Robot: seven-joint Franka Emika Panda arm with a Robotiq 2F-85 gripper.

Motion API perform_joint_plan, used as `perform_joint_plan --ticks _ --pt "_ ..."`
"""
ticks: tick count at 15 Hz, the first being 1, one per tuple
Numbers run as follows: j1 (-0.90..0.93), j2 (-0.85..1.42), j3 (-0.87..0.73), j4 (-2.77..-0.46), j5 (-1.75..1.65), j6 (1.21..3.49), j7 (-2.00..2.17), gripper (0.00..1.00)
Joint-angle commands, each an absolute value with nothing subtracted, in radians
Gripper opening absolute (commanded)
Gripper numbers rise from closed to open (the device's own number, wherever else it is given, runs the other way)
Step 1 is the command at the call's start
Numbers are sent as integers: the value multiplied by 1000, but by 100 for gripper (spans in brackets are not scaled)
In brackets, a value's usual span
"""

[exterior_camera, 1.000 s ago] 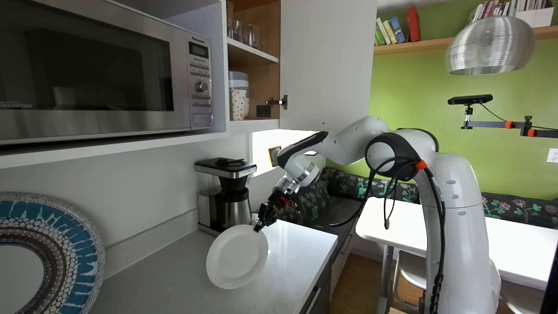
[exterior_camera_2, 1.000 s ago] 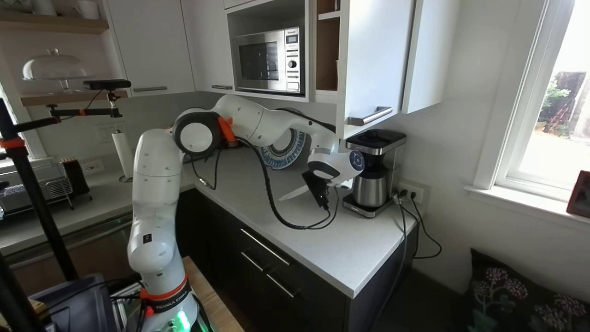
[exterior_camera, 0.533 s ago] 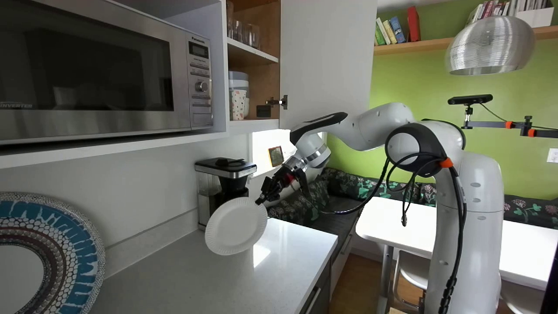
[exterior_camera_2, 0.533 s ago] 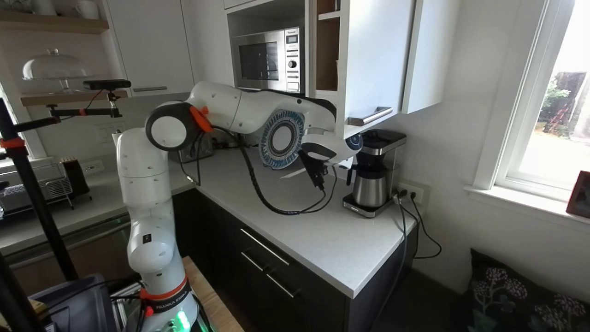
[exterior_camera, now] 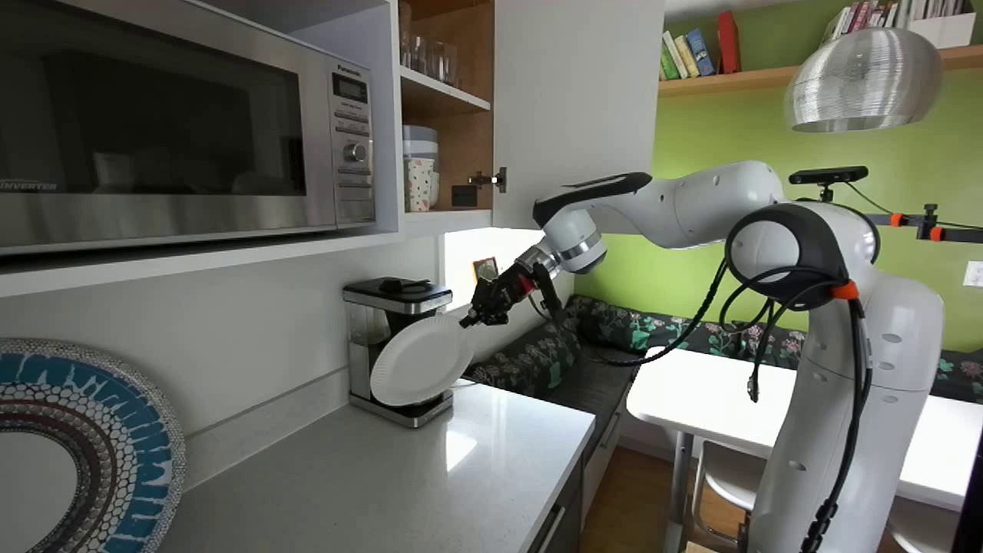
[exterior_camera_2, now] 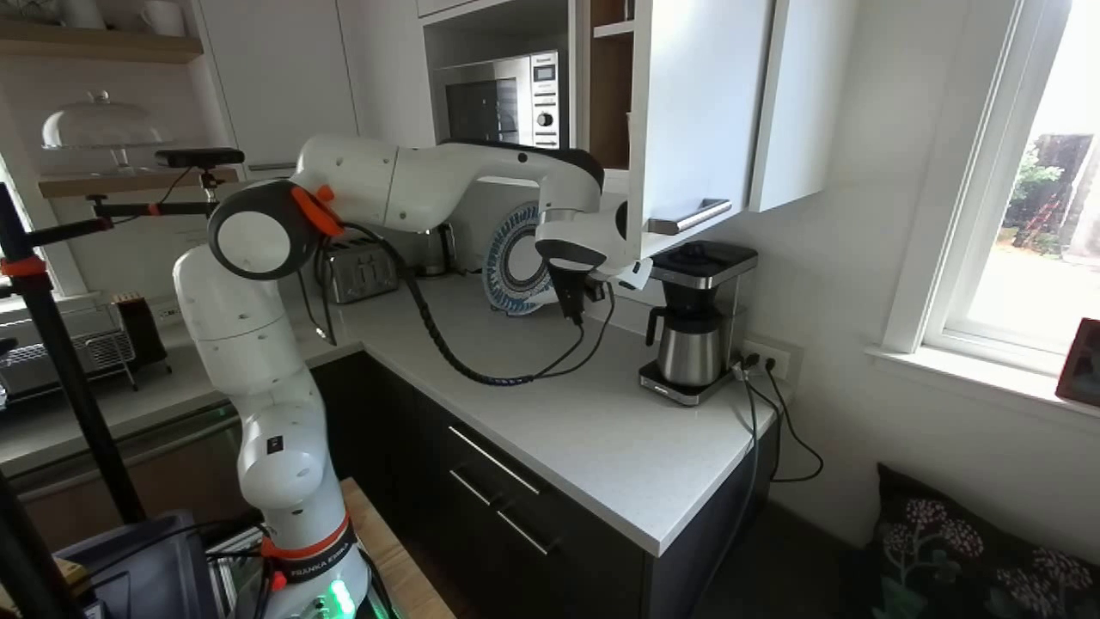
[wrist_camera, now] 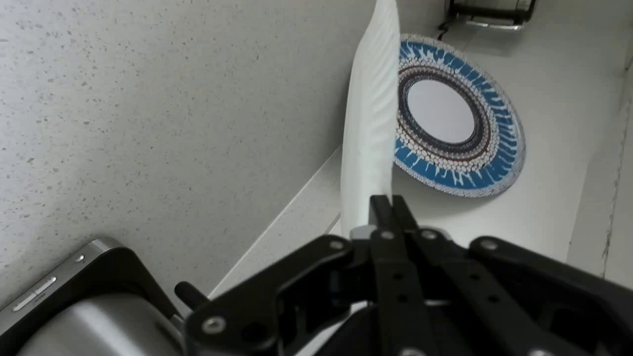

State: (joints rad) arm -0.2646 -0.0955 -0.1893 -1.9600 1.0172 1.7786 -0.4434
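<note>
A speckled countertop runs along a pale wall; above it, inward of its front edge, the gripper pinches a white, ridge-rimmed plate, tilted steeply.

Over the preceding second, the gripper rose with the white plate, whose face narrowed to a slimmer oval in an exterior view as it turned. The base of the coffee maker, largely hidden earlier by the plate, came into sight below it. In an exterior view, the arm drew back, exposing a toaster and covering the lower part of the microwave.
</note>
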Motion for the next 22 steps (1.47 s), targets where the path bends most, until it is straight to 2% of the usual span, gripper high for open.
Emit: perform_joint_plan --ticks 1,16,22 --pt "-231 -196 -184 -2058 1018 1900 -359 0" --pt "-250 -534 -228 -2137 859 1973 -193 0" --pt "-239 -530 -251 -2105 857 1954 -195 1"
